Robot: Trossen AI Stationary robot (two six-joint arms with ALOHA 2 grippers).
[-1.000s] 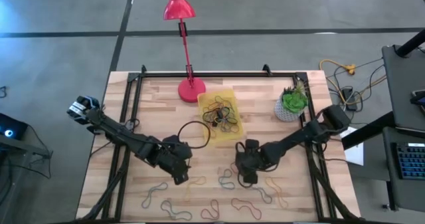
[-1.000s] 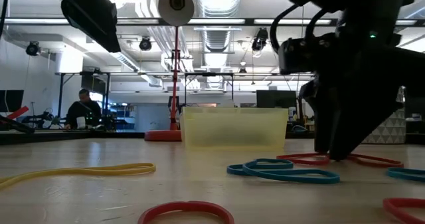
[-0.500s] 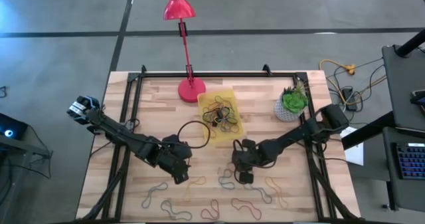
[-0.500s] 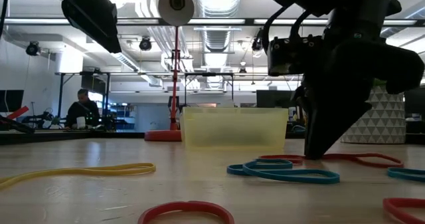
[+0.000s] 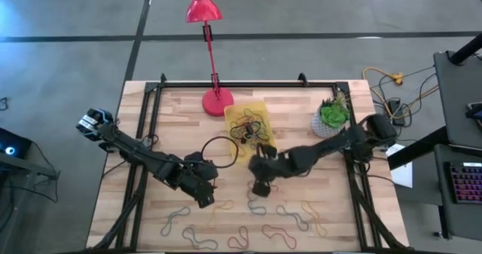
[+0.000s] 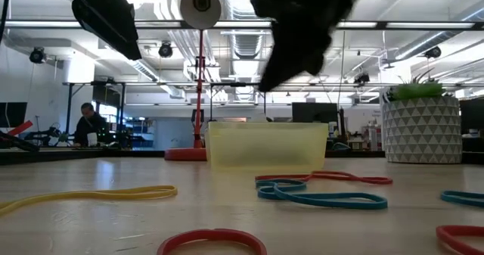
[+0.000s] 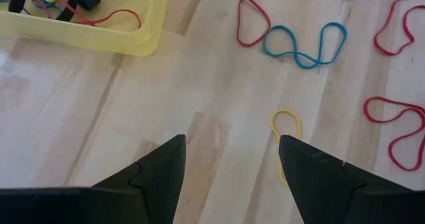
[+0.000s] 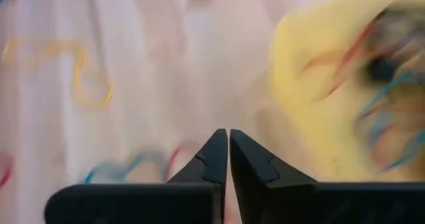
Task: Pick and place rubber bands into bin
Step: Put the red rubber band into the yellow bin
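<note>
The yellow bin (image 5: 250, 130) stands mid-table with several rubber bands heaped inside. More rubber bands (image 5: 256, 205) lie loose on the wood toward the near edge; the low view shows a red one (image 6: 325, 178) and a blue one (image 6: 318, 198) flat on the table. My right gripper (image 5: 260, 188) is shut and raised above the table, just near of the bin (image 8: 319, 84). No band shows between its fingers. My left gripper (image 7: 229, 151) hovers open over bare wood, a yellow band (image 7: 285, 127) lying beside one finger.
A red lamp base (image 5: 217, 101) stands behind the bin and a white plant pot (image 5: 330, 118) at the far right. A black cable loop (image 5: 222, 152) lies left of the bin. Black frame rails (image 5: 151, 118) run along the table's sides.
My right gripper has shut, risen off the table and gone toward the table's left and far side, nearer the bin. The red band that lay under it has slid along the table toward the left. My left gripper has kept still.
</note>
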